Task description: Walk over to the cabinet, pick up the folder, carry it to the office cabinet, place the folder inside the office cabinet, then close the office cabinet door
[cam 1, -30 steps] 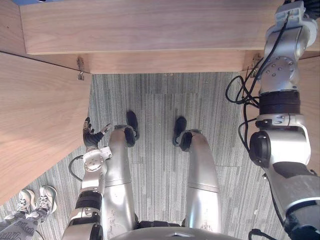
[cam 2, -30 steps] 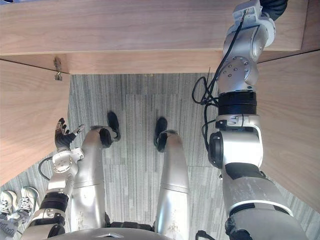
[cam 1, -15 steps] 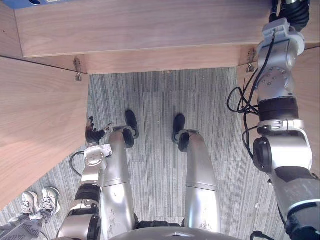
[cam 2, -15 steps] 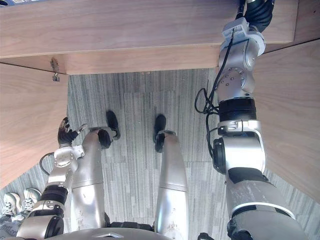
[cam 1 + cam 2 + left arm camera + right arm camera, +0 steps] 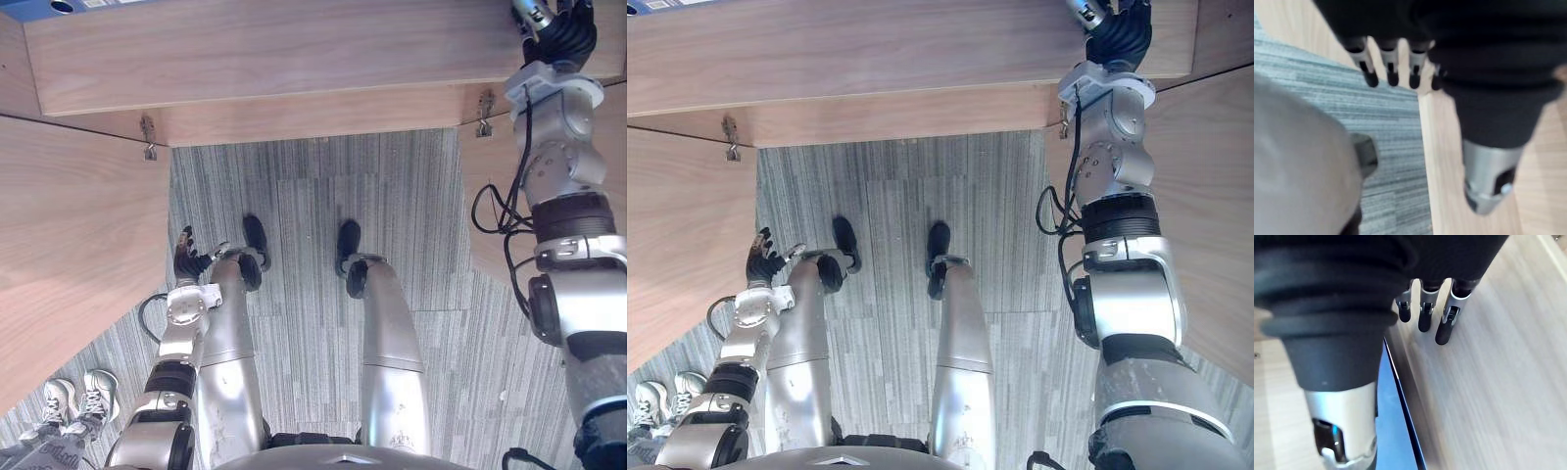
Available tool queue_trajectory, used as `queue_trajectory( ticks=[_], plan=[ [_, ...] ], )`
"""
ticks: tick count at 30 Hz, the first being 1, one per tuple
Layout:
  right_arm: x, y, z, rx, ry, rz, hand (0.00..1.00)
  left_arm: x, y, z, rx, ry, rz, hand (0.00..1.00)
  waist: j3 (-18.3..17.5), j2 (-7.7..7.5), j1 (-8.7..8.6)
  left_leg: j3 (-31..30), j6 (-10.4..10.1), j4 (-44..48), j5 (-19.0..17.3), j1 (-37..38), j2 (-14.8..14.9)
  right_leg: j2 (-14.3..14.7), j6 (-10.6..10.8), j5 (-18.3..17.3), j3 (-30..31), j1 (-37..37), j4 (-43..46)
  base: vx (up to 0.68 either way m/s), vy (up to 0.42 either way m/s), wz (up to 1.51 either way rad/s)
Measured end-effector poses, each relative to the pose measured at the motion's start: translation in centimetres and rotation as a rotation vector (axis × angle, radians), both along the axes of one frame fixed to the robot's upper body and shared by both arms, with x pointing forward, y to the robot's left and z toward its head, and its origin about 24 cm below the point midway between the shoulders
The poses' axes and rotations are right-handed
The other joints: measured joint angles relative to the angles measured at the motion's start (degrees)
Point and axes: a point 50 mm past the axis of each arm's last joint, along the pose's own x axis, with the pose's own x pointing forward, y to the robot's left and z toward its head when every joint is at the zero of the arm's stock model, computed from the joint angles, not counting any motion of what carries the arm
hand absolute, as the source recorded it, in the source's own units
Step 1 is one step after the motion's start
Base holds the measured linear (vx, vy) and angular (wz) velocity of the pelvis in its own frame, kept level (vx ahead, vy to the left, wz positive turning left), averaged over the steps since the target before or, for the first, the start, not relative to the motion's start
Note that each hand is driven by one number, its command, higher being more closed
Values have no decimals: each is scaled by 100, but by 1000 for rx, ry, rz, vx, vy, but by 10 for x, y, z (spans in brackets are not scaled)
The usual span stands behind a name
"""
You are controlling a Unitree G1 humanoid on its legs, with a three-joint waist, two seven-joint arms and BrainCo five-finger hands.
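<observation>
Since next move turns on reach, we log: folder [image 5: 59, 6], blue, on shelf [image 5: 294, 49]; long axis unreadable. Right hand [image 5: 560, 34]: up at shelf's right end, fingers straight, empty, right beside folder. Left hand [image 5: 189, 262]: low beside left door [image 5: 69, 245], relaxed, empty, farther from folder.

no legible text, folder [image 5: 29, 10] label unreadable

Illumination: bright, diffuse. The pale wood-grain cabinet panel [image 5: 274, 49] is evenly lit — soft shade along its lower edge — and the grey striped carpet [image 5: 313, 186] below it equally bright.
</observation>
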Motion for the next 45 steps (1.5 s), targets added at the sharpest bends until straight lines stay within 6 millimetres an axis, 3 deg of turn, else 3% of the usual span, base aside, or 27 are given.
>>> queue_trajectory(
  ticks=[12, 21, 24, 28, 33, 34, 45],
  plan=[
    [-5, -8, 0, -379, 69, -96, 0, 3, -4, 1, -3, -1, -45, 0, 1, -2, -20, 78, 53, -213, 113, 75, 19, 35, 34, 199, 6, 100, -329, -16, 3, -2],
    [-11, -12, -3, -800, 123, -346, 0, 13, -1, 14, -2, -29, -51, 0, -35, -70, -29, 131, 71, -254, 138, 87, 42, 48, 76, 303, 22, 142, -480, -11, 6, -2],
    [-18, -7, -3, -754, 63, -397, 0, 19, 0, 22, -7, -50, -42, 0, -51, -185, -38, 238, 98, -350, 165, 162, 47, 48, 76, 346, 87, 144, -553, -22, -1, -6],
    [-34, 3, -10, -660, -36, -450, 0, 20, 0, 26, -12, -66, -35, 0, -49, -206, -81, 265, 98, -396, 165, 184, 70, 56, 78, 394, 78, 176, -655, -10, 0, -7],
    [-52, 22, -40, -543, -89, -476, 0, 20, -6, 35, -34, -107, -23, 0, -49, -206, -82, 274, 98, -446, 168, 221, 68, 56, 77, 401, 77, 201, -692, 0, 0, 0],
    [-53, 29, -52, -513, -78, -472, 100, 20, -8, 35, -34, -108, -24, 0, -49, -207, -84, 277, 92, -472, 171, 273, 64, 56, 72, 396, 80, 243, -693, 0, 0, 0],
    [-50, 63, -77, -400, -55, -505, 100, 19, -14, 35, -12, -111, -1, 0, -1, -270, -45, 261, 24, -513, 204, 238, 36, 33, 3, 329, 75, 126, -537, -9, -8, 3]
  ],
)
